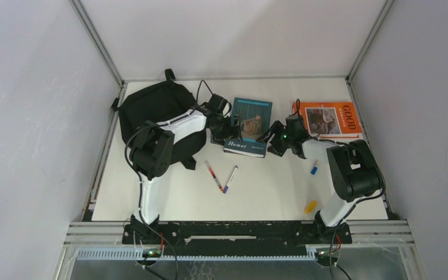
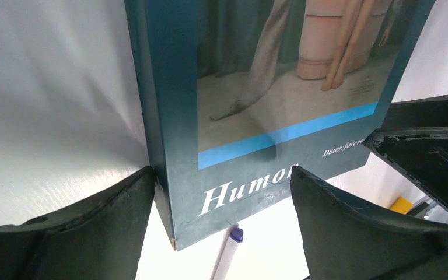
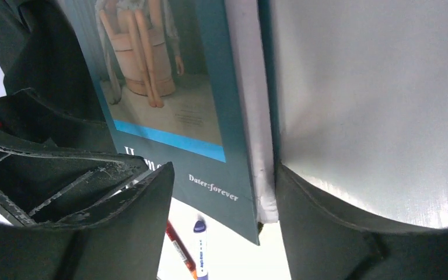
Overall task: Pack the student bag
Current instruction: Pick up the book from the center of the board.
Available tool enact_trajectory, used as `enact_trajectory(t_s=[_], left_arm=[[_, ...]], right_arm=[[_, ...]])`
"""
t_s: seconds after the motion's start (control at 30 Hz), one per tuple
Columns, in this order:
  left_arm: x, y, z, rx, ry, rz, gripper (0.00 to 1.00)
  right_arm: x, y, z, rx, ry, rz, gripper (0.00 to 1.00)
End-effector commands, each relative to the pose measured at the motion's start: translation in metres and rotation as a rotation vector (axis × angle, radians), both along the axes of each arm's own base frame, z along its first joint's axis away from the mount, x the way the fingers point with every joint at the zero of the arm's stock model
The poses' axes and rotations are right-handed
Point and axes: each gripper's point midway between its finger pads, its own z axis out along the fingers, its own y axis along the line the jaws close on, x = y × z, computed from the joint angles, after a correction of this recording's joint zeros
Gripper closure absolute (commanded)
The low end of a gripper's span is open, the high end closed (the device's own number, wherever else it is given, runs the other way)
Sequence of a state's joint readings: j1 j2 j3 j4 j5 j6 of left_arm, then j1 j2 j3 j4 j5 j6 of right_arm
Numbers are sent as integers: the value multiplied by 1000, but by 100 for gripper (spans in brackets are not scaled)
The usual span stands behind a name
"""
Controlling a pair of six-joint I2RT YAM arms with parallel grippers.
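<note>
Teal book (image 1: 254,114) at frame centre is hemmed by left end effector (image 1: 226,135) and right end effector (image 1: 270,143); pens (image 1: 230,179) below; bare desk (image 1: 268,189) lower centre.

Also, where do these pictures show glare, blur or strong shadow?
Top external: even light, sharp, only soft shadows on the table. Left wrist: the teal book is sharp, and the table beside it glares white. Right wrist: the same glare at the right, and the book's small print stays readable.

Brightly, evenly lit from above in top view; soft shadows only, lower centre. Dimmer at wrists: sheen on table (image 2: 52,116), upper left; blurred near bottom edge; book (image 2: 239,157) print sharp.
</note>
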State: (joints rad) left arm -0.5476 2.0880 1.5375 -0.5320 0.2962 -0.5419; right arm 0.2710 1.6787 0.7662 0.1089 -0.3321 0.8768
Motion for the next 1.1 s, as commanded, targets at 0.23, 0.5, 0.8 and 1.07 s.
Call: enact_trajectory(t_s=[0.23, 0.5, 0.8, 1.07], left_arm=[[-15, -45, 46, -178, -44, -93, 11], [-17, -9, 90, -80, -152, -103, 9], [-15, 28, 133, -194, -226, 28, 3], [-22, 35, 123, -323, -133, 82, 1]], right_arm=[[9, 11, 48, 66, -132, 32, 78], [-2, -1, 74, 80, -169, 77, 100], [-16, -12, 120, 125, -295, 181, 100], [-26, -14, 142, 257, -364, 260, 100]])
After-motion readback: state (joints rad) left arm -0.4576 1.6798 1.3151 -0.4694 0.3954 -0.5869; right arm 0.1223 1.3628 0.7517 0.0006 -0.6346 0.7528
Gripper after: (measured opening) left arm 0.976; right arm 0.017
